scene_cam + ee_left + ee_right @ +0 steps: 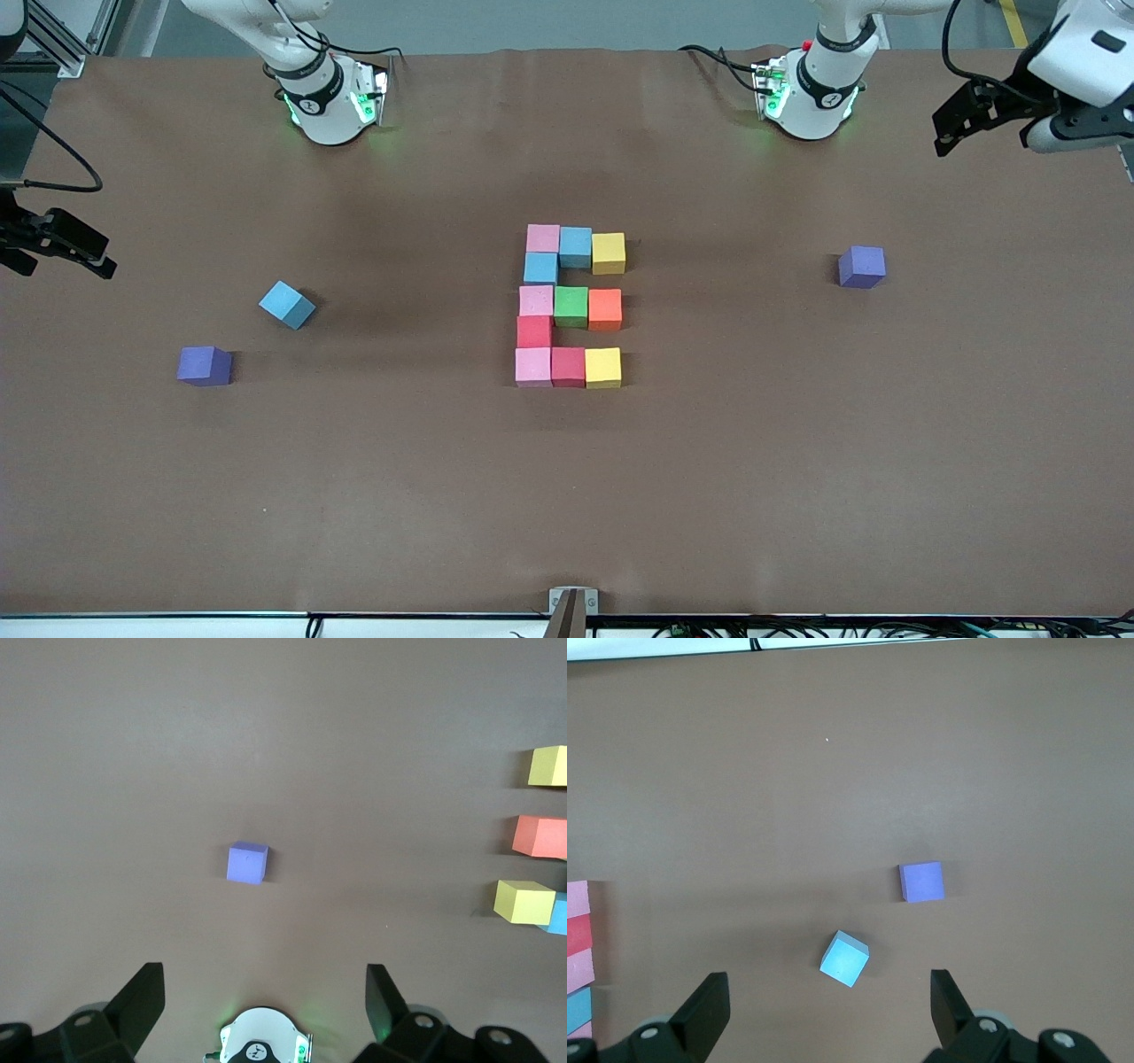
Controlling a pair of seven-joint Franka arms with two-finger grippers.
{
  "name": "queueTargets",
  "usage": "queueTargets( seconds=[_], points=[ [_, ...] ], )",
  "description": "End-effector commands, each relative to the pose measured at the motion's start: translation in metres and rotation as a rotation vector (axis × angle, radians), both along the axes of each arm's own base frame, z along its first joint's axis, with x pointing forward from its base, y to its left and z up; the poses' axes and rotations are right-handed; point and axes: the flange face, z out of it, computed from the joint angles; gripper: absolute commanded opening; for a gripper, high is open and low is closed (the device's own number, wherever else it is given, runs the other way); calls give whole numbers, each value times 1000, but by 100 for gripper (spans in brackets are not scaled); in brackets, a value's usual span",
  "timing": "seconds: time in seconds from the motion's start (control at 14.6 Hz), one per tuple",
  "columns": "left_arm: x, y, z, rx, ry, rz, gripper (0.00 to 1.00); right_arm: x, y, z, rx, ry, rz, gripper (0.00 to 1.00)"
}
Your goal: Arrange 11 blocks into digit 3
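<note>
Brown table (567, 496): eleven foam blocks form a finished-looking figure at its middle, between the two raised grippers and well apart from both.
Top row: pink block (543, 237), light blue block (575, 245), yellow block (609, 252), touching side by side.
Upper link: a second light blue block (540, 268) joins top row to middle row on the edge toward the right arm.
Middle row: pink (536, 300), green (571, 306), orange (605, 309).
Lower link: red block (534, 331), on that same edge.
Bottom row: pink (533, 367), red (568, 366), yellow (602, 367).
Progress: by my count all eleven places are filled; the figure reads as a 3 from the robots' side, so little or nothing appears left but perhaps squaring up the slightly uneven rows.
Leftovers: a loose light blue block (844, 958) and a purple block (921, 881) lie below the right gripper; another purple block (247, 862) lies below the left gripper.
Left gripper (264, 997): jaws spread wide, empty, hanging over its own end of the table.
Right gripper (828, 1001): jaws likewise apart, holding nothing, waiting over the right arm's end.
</note>
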Motion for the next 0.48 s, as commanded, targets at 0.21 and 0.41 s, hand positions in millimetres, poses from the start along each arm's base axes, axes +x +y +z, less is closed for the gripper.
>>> queueTargets(
  seconds=[0.21,0.41],
  points=[
    [0,9,7,-31,-30,-51,100,-4,2,5,-19,-7,9,100],
    [5,18,12,-59,-57,-54,100,-4,2,5,-19,-8,9,100]
  ],
)
